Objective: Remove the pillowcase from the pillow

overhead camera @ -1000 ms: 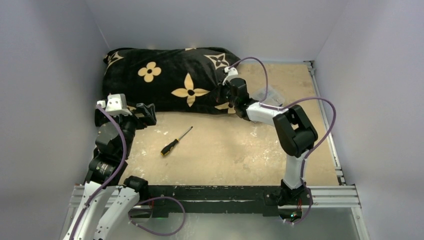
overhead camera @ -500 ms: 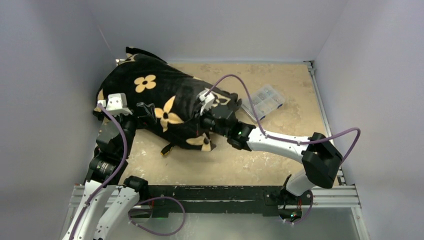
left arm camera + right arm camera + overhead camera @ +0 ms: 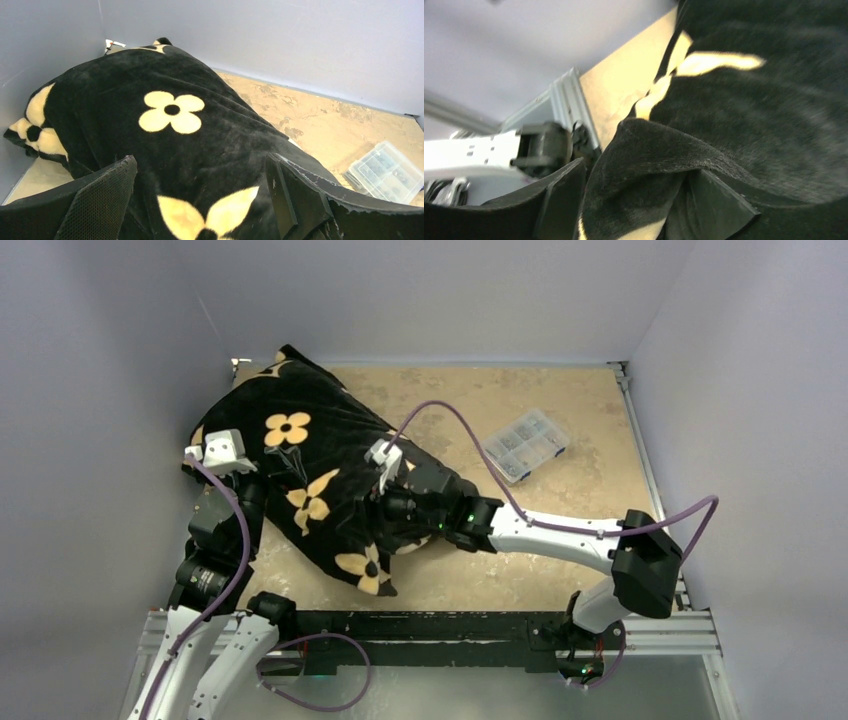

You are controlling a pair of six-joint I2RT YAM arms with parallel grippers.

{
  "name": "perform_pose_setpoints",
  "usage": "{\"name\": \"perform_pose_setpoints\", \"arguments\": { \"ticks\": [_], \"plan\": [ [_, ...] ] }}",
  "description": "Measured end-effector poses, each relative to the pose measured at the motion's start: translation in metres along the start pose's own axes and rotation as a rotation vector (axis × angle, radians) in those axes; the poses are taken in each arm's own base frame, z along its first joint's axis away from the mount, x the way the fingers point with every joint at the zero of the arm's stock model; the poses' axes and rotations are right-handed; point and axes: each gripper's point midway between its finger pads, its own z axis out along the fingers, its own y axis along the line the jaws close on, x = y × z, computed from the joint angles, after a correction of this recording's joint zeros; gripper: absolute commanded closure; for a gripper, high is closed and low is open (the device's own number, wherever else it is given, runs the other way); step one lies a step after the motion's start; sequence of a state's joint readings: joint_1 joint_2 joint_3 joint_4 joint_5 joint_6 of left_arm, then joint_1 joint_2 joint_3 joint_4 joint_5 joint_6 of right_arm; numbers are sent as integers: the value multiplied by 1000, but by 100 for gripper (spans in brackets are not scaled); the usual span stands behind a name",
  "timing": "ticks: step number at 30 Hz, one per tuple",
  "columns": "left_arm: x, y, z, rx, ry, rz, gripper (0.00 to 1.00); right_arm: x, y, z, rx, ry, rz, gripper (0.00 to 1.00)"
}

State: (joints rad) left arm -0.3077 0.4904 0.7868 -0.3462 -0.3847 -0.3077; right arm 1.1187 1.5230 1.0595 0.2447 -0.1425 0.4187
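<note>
The pillowcase (image 3: 300, 460) lay slantwise across the tabletop (image 3: 580, 500), from the far left corner toward the middle of the near edge. The pillow was wholly hidden inside it, so the stripping itself seemed not yet begun; this looked like positioning. The right gripper (image 3: 634, 200) sat at the near end, jaws apart around a loose fold, apparently not pinching it. The left gripper (image 3: 200, 170) stood wide and empty above the left flank. Next, one likely needed to find the case's open hem and clamp it.
</note>
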Motion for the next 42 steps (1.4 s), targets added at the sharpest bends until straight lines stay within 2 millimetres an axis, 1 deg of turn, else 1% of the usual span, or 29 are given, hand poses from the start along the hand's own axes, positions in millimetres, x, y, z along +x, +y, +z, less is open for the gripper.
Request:
{"name": "perform_pose_setpoints", "arguments": {
  "ticks": [2, 3, 5, 7, 8, 9, 11, 15, 17, 19, 22, 24, 26, 28, 29, 31, 34, 36, 38, 39, 40, 42],
  "plan": [
    [0, 1, 0, -5, -1, 0, 1, -25, -11, -1, 22, -41, -12, 6],
    [0, 1, 0, -8, -1, 0, 1, -43, -21, -3, 40, -74, -19, 4],
    [0, 2, 0, -14, 0, -5, 1, -77, -48, -10, 98, -144, -40, 1],
    [2, 3, 0, -19, 5, -11, 1, -112, -84, -23, 172, -214, -65, 1],
    [2, 3, 0, -21, 8, -15, 1, -123, -95, -28, 195, -235, -77, 1],
    [3, 4, 0, -23, 11, -18, 1, -137, -110, -36, 229, -260, -96, 1],
    [6, 4, 1, -29, 23, -24, 1, -147, -121, -42, 253, -278, -122, 1],
    [20, 6, 5, -49, 75, -17, 1, -147, -121, -44, 245, -266, -165, 1],
    [27, 7, 7, -61, 104, -15, 1, -147, -126, -44, 243, -255, -179, 1],
    [35, 8, 9, -75, 134, -17, 1, -157, -141, -44, 266, -260, -188, 1],
    [47, 9, 10, -95, 179, -45, 1, -174, -181, -39, 320, -269, -197, 1],
    [56, 10, 10, -109, 210, -72, 1, -171, -204, -33, 333, -253, -189, 1],
    [67, 9, 12, -115, 238, -89, 1, -163, -225, -22, 332, -227, -177, 1],
    [81, 10, 13, -124, 287, -87, 1, -150, -245, -5, 319, -192, -161, 1],
    [87, 10, 14, -129, 310, -84, 1, -141, -255, 8, 301, -167, -152, 1],
    [94, 11, 17, -141, 338, -72, 1, -122, -268, 31, 266, -120, -137, 1],
    [101, 11, 16, -144, 368, -61, 1, -93, -282, 60, 222, -59, -117, 1],
    [101, 9, 16, -133, 370, -65, 1, -74, -288, 76, 188, -23, -104, 1],
    [101, 7, 16, -119, 373, -73, 1, -56, -290, 87, 151, 9, -92, 3],
    [102, 6, 16, -113, 377, -76, 1, -49, -288, 91, 131, 22, -87, 8],
    [102, 8, 17, -117, 377, -79, 1, -42, -287, 94, 110, 31, -83, 15],
    [102, 7, 17, -111, 381, -84, 1, -38, -280, 98, 61, 31, -89, 34]
  ]
}}
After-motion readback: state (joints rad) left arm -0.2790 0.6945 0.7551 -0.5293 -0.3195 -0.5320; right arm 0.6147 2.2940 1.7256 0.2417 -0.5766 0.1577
